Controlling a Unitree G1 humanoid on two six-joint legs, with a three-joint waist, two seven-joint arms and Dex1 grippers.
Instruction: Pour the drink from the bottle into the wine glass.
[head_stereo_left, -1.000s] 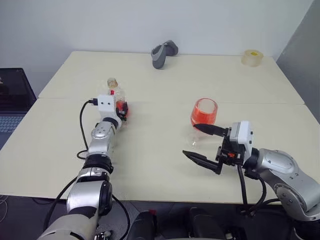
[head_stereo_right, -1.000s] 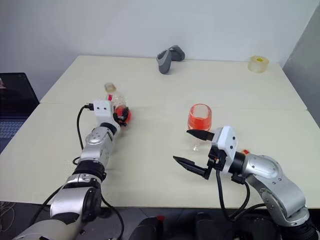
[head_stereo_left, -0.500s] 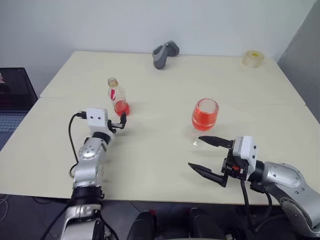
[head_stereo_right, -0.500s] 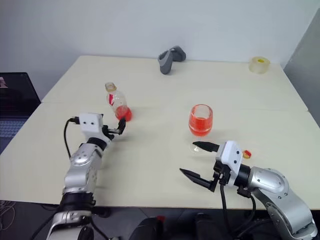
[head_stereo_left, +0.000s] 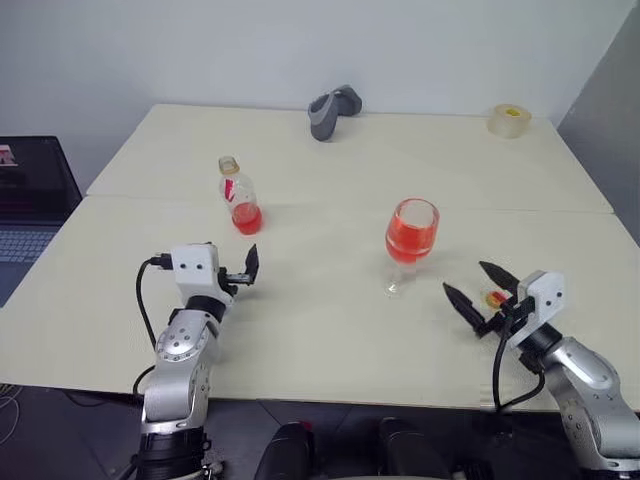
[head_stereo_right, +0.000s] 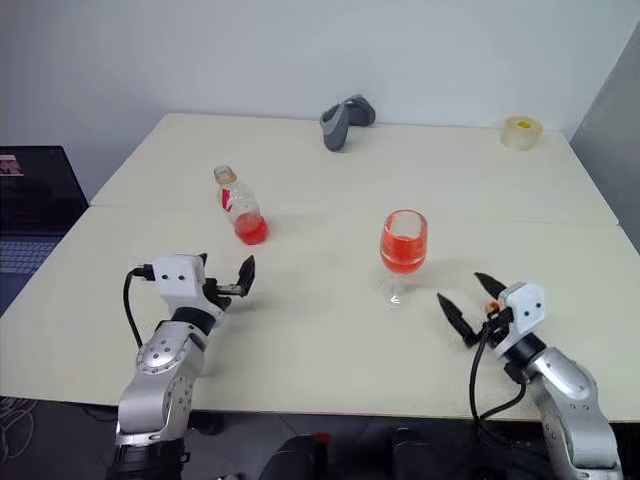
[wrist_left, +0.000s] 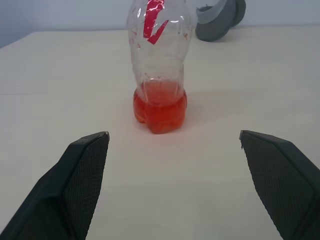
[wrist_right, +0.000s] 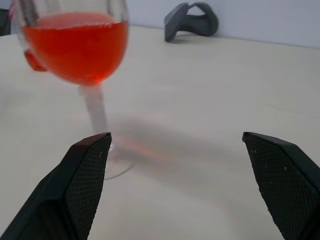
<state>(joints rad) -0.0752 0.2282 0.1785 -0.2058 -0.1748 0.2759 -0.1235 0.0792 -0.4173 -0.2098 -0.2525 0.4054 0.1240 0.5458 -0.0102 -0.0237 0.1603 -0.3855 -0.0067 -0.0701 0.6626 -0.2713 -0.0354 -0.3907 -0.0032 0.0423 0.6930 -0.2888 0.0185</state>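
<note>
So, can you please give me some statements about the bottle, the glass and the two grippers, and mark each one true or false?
1. The bottle stands upright on the table, apart from both grippers. True.
2. The wine glass is empty. False: its bowl holds red drink.
3. The left gripper has its jaws shut on the bottle. False: its jaws are open, short of the bottle.
4. The right gripper is open beside the wine glass. True.
5. The bottle is full to the neck. False: red drink remains only at its bottom.
</note>
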